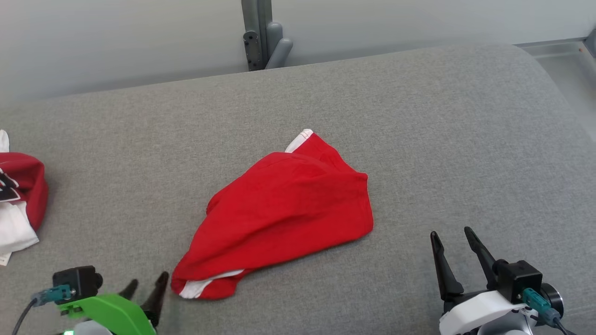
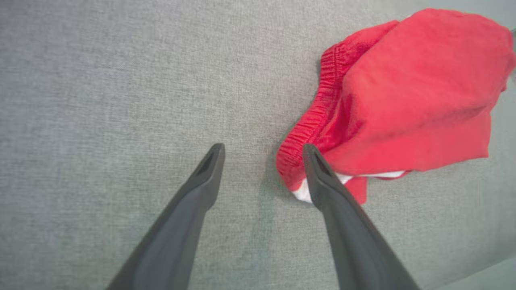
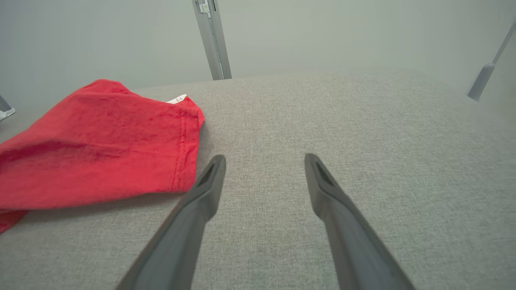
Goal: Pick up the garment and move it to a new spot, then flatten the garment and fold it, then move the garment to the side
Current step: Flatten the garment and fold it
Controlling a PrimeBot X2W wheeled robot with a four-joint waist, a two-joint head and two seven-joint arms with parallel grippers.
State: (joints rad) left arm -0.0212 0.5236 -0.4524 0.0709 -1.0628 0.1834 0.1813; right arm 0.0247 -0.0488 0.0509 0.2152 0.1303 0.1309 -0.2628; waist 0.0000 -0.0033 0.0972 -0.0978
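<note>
Garment (image 1: 284, 214) is lying mid-way across the cushion (image 1: 419, 116), its near corner just beside the left gripper (image 1: 148, 283). That and the right gripper (image 1: 450, 232) are standing wide open, holding nothing.

I can read no text from here. The red and white clothing (image 1: 21, 195) at the left edge of the head view carries a black and white print, cut off by the frame, and I cannot make out any letters. A small pale sticker (image 3: 205, 7) on the grey post (image 3: 215, 48) is too small to read.
</note>
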